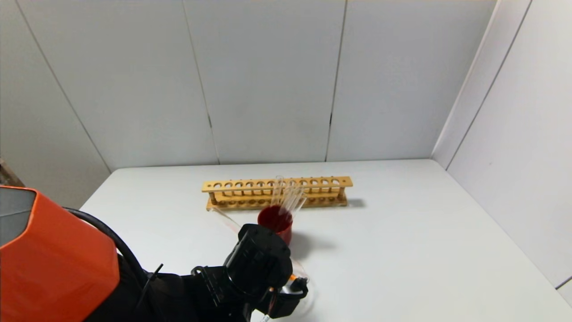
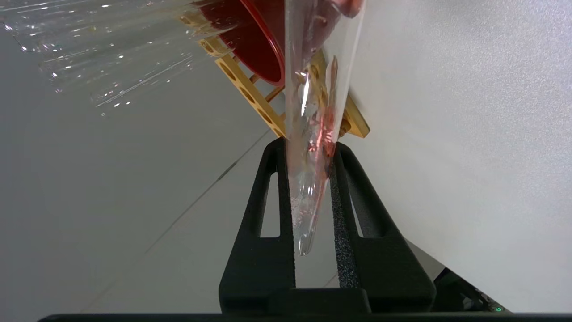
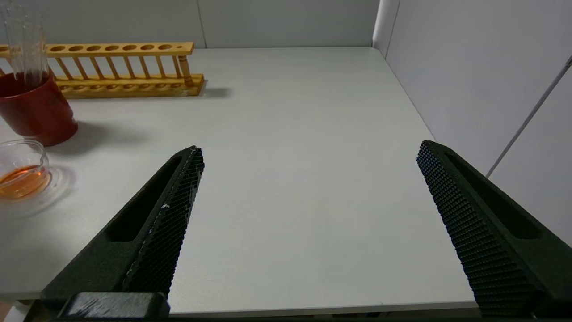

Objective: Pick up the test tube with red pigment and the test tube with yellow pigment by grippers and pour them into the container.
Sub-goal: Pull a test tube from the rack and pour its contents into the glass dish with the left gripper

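My left gripper (image 2: pixel 308 145) is shut on the test tube with red pigment (image 2: pixel 313 170), a clear tube with thin red streaks on its inside wall. In the head view the tube (image 1: pixel 225 219) sticks out up and to the left of the left arm's black wrist (image 1: pixel 259 264), which hides the fingers. The container (image 3: pixel 22 174) is a low clear cup holding orange liquid. In the head view it (image 1: pixel 309 293) lies mostly under the left wrist. My right gripper (image 3: pixel 310 147) is open and empty over the table's front edge. I see no test tube with yellow pigment.
An opaque red beaker (image 1: pixel 275 223) with several plain clear tubes (image 3: pixel 24 44) leaning in it stands just behind the container. A long wooden tube rack (image 1: pixel 277 192) lies behind the beaker. Grey walls close the back and the right side.
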